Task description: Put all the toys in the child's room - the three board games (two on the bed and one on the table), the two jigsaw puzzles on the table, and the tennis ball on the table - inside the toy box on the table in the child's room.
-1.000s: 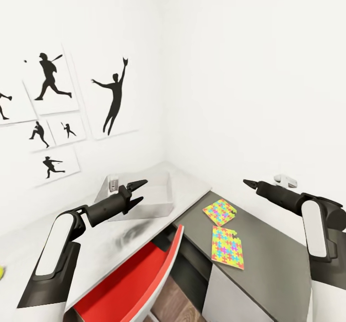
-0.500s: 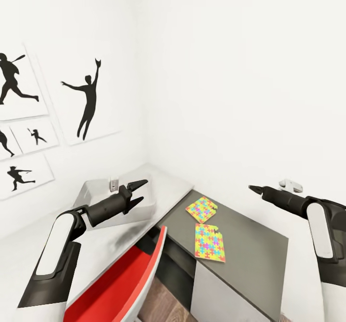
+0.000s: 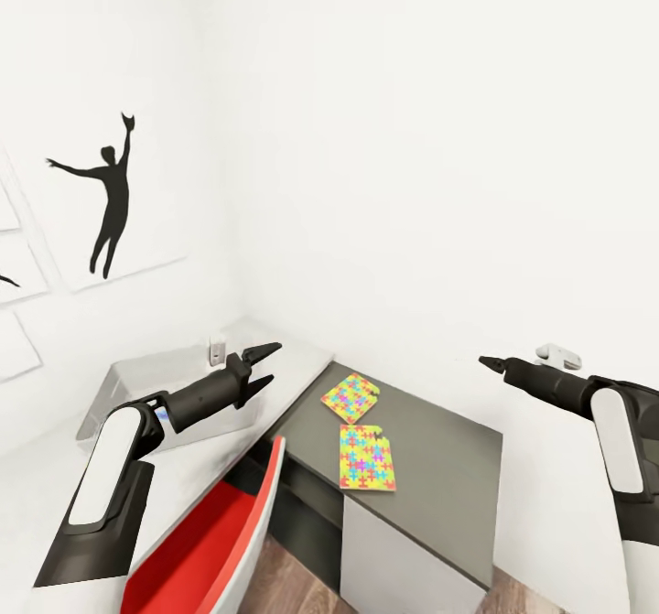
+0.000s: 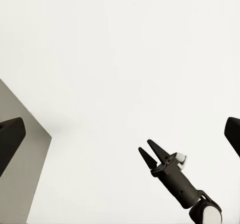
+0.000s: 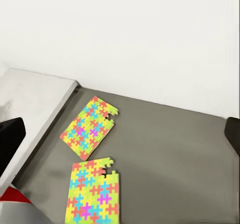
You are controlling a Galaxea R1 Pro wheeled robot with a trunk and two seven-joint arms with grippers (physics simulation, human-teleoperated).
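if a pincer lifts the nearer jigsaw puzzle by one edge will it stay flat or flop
The nearer jigsaw puzzle looks very thin and lies flush on the dark table, so it probably sags. Its interlocking pieces, with a notch missing at one corner, may separate. Getting a finger under it looks hard; sliding it to the edge seems safer.

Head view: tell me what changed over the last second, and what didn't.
The camera swung to the robot's right, so the whole scene slid left; nothing on the tables moved. The right gripper stayed open. The left gripper stayed open and empty. The two jigsaw puzzles stayed on the dark table, the toy box on the light one.
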